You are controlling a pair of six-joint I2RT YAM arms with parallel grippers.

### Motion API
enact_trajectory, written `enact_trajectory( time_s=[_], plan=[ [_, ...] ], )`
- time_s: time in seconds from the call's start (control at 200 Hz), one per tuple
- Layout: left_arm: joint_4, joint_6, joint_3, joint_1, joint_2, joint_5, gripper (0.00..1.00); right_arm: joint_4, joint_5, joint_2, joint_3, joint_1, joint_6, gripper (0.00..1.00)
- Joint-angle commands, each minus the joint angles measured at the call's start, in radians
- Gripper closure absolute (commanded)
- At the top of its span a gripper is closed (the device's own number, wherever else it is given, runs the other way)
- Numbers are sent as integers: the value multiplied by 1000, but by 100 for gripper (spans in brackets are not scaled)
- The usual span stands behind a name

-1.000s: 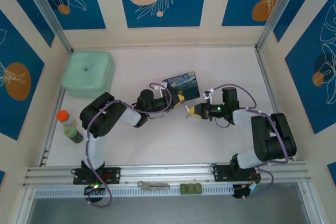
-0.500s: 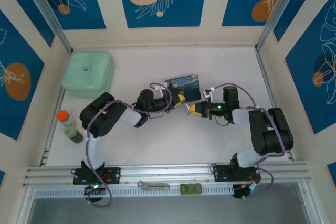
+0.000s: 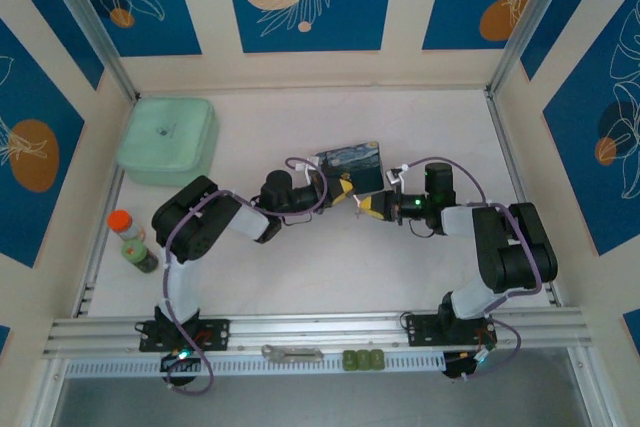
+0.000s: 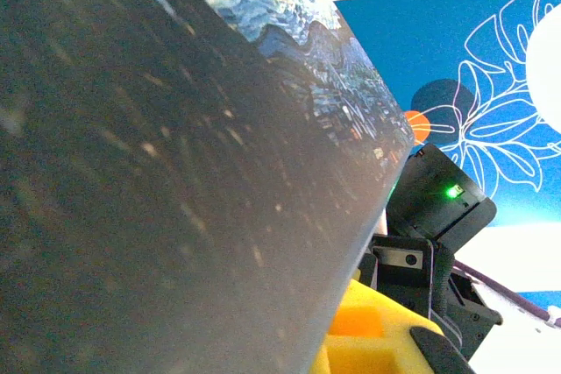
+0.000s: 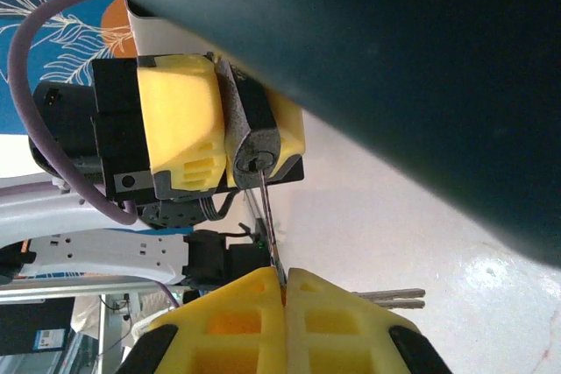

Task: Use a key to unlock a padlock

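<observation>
In the right wrist view my left gripper (image 5: 230, 129) is shut on the padlock (image 5: 254, 142), a small dark grey body with its keyhole facing the camera. My right gripper (image 5: 285, 282) is shut on the key (image 5: 270, 221), a thin silvery blade whose tip sits at the keyhole. Two spare keys (image 5: 390, 298) stick out beside the right fingers. From above, the left gripper (image 3: 343, 189) and right gripper (image 3: 361, 208) meet tip to tip just in front of the starry-night tin (image 3: 352, 161). The shackle is hidden.
The tin (image 4: 175, 172) looms close in the left wrist view, beside one yellow finger (image 4: 368, 330). A mint lidded box (image 3: 165, 140) sits at the back left and an orange-capped bottle (image 3: 132, 240) at the left edge. Green blocks (image 3: 362, 358) and a grey tool (image 3: 292, 353) lie on the front rail.
My right gripper has moved slightly away from me, bringing the key up to the padlock. The left arm has held still.
</observation>
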Motion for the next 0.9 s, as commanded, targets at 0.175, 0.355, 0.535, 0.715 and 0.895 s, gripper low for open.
enact_trajectory(
  time_s=[0.175,0.355,0.535,0.715,0.895],
  plan=[
    [117,-13,13,-5,6,22,100,57,-36,2,12,10,38,100],
    [113,-1,3,-4,10,4,100,-33,-31,-43,0,15,-16,100],
    [121,-11,20,-6,20,6,100,-58,-22,-67,-2,14,-27,100],
    [116,-6,9,-8,9,5,100,-59,-17,-48,20,15,-28,100],
    [138,-21,1,-8,10,-3,100,-66,-13,-30,0,7,-42,100]
  ],
)
